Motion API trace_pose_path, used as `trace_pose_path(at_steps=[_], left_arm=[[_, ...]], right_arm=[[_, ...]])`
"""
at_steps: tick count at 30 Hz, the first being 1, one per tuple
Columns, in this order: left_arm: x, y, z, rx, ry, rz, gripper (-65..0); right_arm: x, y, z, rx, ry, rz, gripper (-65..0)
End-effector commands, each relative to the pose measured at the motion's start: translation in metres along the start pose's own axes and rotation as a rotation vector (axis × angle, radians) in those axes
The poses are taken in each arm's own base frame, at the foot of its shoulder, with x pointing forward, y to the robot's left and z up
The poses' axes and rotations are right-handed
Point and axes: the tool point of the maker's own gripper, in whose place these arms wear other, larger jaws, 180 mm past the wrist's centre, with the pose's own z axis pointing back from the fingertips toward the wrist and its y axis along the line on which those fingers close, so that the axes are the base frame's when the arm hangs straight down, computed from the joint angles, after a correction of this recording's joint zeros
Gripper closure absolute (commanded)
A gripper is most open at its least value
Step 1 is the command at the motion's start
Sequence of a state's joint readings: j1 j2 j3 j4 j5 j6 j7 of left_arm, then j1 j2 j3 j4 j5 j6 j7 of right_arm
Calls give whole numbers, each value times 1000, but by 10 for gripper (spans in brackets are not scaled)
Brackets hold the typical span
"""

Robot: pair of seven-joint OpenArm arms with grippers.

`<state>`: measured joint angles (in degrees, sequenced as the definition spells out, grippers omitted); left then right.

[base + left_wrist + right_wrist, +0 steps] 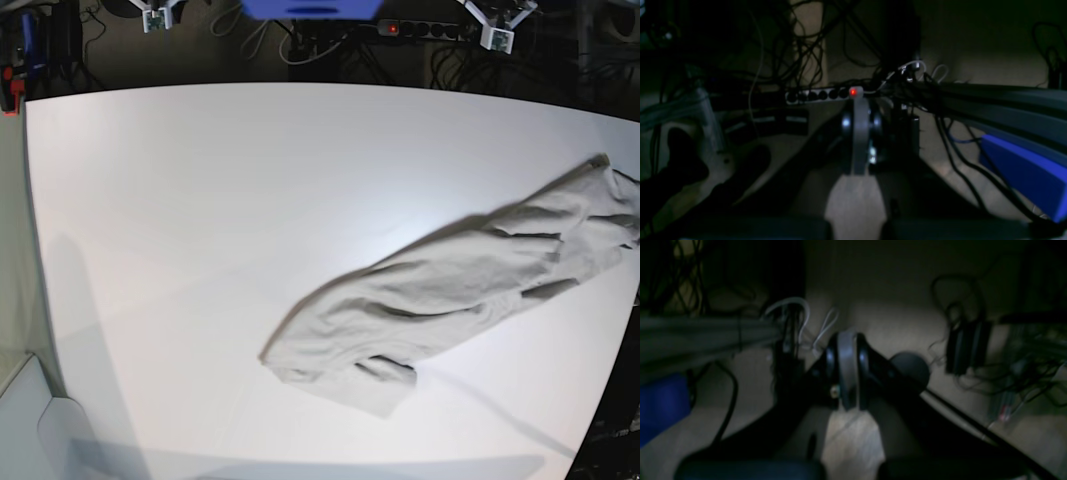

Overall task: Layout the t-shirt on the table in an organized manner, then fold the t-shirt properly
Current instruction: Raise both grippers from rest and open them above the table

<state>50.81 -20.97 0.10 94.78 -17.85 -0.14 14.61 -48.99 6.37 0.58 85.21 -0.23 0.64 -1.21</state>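
The white bench [200,200] fills nearly the whole base view, its matte top bare except for the t-shirt [450,300], a plain grey-beige garment that lies crumpled in a long diagonal band from near the middle of the front edge up to the bench's right edge, where its upper end reaches the rim. The cloth is bunched and creased along its length, with a rounded, folded-over end toward the front and a looser, rumpled mass at the right edge; nothing touches it. Beyond the far edge the floor is dark and strewn with cables, with a blue block [310,8] at the top centre and a power strip [420,28] with a red light just beside it. Both arms are drawn back off the bench: the left hand [860,133] appears in its wrist view as one narrow grey blade, its fingers pressed together and holding nothing, pointed at the cabled floor and the power strip. The right hand [847,373] looks much the same in its own wrist view, fingers pressed together on nothing, over pale floor with dark cables around it. Both wrist views are dim and blurred
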Motion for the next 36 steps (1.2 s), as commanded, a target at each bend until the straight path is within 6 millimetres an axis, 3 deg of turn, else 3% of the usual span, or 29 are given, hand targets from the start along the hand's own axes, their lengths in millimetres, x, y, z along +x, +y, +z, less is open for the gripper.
trace_pose_path(at_steps=[1,9,14,19,36], left_arm=[[3,-1,6,-1,-18,-3,-2],[34,15,38,51,-106,2,-2],[68,31,60,99,-196,-12,-1],[84,43,67,134,-240,-18,-3],[128,64,75,234,-394,61,-5]], right_arm=[[0,1,10,6,-9,2,-9],[28,4,44,17,-83,10,-9],[63,-2,67,5,-168,16,-9],[101,-17,82,-36,-259,27,-9],[154,-20,69,-53,-377,14,-9]])
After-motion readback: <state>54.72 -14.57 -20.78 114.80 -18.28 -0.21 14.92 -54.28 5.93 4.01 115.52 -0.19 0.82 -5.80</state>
